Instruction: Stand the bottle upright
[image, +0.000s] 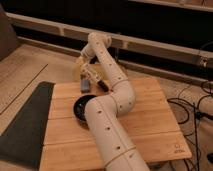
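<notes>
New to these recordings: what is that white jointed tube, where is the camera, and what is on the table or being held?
The white jointed tube is a mobile robot's single arm. There is one camera view, looking along the arm from behind; where it is mounted is not known. The arm reaches over a light wooden table and bends down near its far left corner, ending in a two-finger pincer. The pincer is shut, apparently on a small slim bottle held above the tabletop. A round black bowl sits on the table beside the arm. A dark mat lies on the floor left of the table.
</notes>
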